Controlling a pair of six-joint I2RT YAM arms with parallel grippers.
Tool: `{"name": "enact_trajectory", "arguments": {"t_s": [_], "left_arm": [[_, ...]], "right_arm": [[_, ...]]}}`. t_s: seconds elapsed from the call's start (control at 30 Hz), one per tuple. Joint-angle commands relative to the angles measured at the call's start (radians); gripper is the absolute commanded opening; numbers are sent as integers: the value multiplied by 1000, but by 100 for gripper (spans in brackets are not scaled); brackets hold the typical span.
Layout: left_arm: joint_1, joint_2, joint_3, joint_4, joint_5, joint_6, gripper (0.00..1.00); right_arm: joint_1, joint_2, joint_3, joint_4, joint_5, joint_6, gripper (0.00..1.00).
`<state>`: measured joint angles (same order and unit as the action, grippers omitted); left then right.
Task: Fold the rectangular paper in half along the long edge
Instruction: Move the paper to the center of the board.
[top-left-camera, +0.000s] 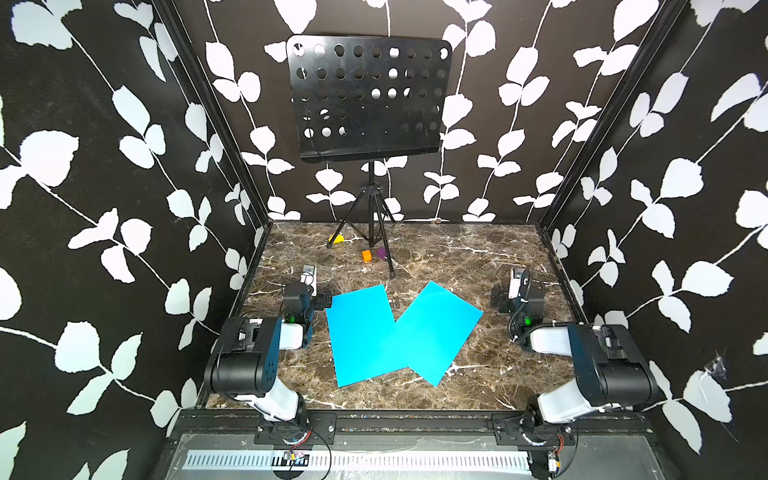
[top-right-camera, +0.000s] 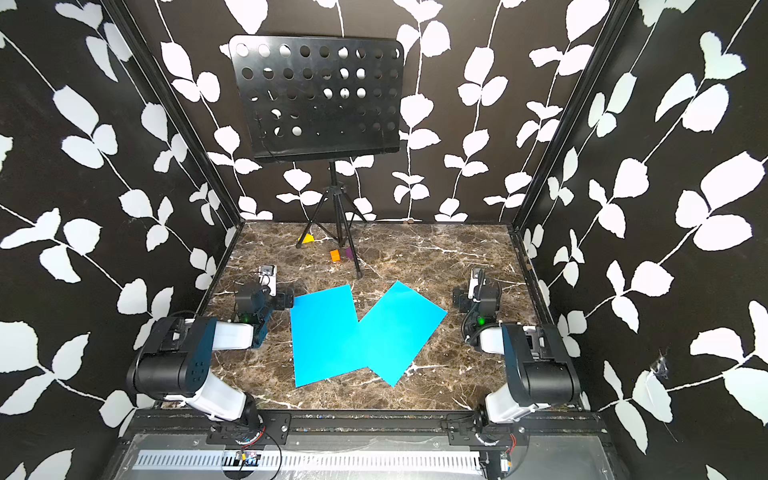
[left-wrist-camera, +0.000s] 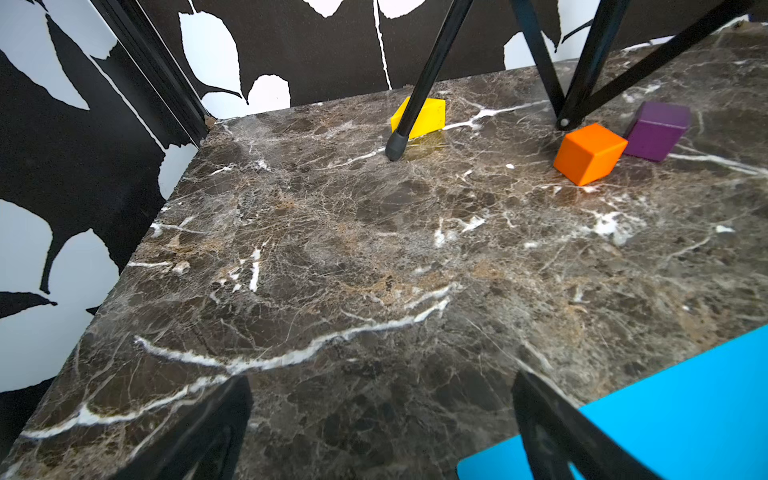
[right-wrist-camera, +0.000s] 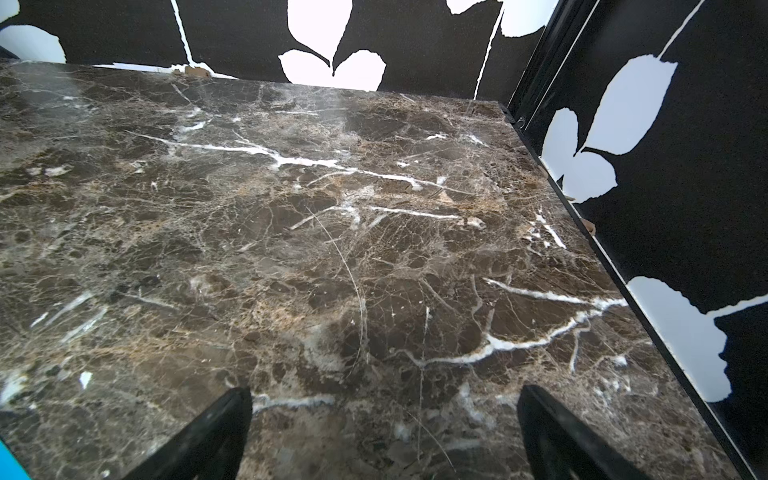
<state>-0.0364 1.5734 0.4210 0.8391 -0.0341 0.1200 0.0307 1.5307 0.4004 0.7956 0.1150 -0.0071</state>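
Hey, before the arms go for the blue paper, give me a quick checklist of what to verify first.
1. Left gripper open, empty: ok.
2. Right gripper open, empty: ok.
3. Single sheet to fold: not ok; the sheet by the left arm and the sheet by the right arm overlap.
4. Which sheet lies on top: cannot tell.
5. Both sheets flat, unfolded: ok.
6. Stand foot off the paper: ok, though close.
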Motion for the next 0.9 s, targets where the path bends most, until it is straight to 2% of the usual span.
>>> {"name": "enact_trajectory", "arguments": {"t_s": [0.0, 0.63, 0.73, 0.87], "left_arm": [[0, -24, -4, 17, 11, -7, 99], [0, -27, -9, 23, 6, -9, 99], [1, -74, -18, 22, -34, -19, 99], [-11, -250, 41, -249, -25, -20, 99]], "right_arm": [[0, -5, 8, 35, -8, 1, 99], [0, -12, 5, 42, -4, 2, 99], [0, -95, 37, -87, -5, 4, 99], [9, -218, 126, -356, -16, 25, 99]]}}
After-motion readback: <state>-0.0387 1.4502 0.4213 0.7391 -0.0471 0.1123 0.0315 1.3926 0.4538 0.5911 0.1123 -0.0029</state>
